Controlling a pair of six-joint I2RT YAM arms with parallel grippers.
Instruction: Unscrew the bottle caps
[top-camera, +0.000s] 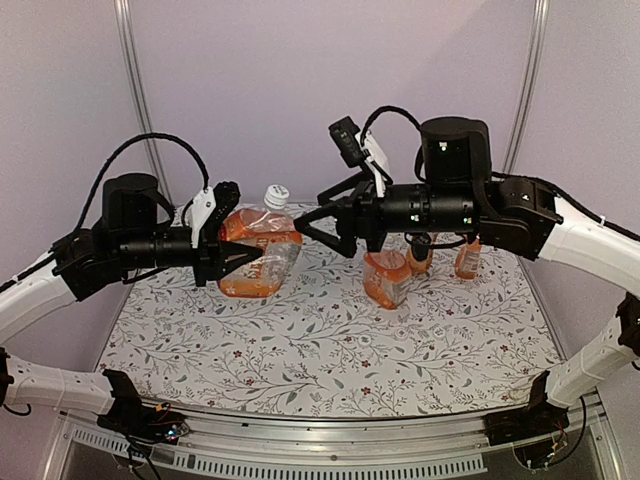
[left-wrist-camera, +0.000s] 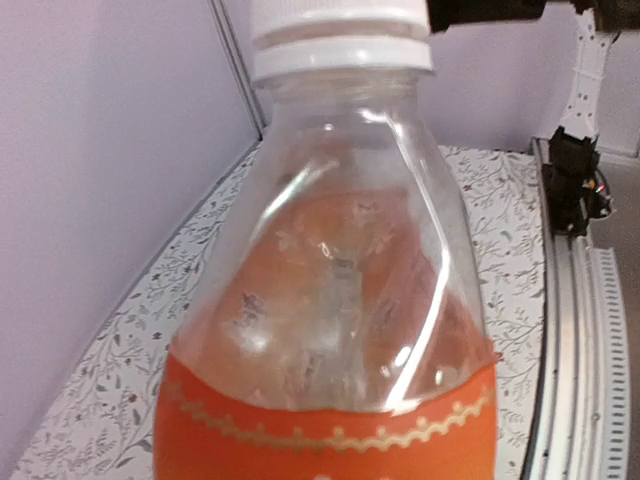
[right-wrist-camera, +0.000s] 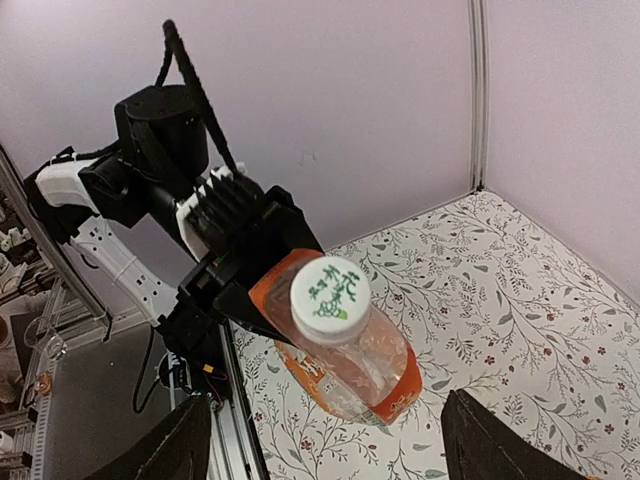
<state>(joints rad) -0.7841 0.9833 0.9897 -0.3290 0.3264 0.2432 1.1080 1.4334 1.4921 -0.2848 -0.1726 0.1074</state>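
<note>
Pale lilac walls close in the bench (top-camera: 320, 350), whose cover is printed with leafy sprigs and small dark red flowers. One white bottle cap (top-camera: 276, 195) sits screwed onto a clear bottle (top-camera: 258, 250) that is held tilted over the left part of the bench, the cap facing the right end effector (top-camera: 318, 212). Green printing covers the cap's top, too small for me to read. The bottle's orange label (left-wrist-camera: 330, 440) carries a gold scalloped line. The left end effector (top-camera: 232, 232) is clamped around the bottle's body. The right one hangs near the cap, its fingers spread wide and touching nothing. Three more orange bottles (top-camera: 385, 278) stand under the right arm (top-camera: 450, 205), their tops hidden behind it.
</note>
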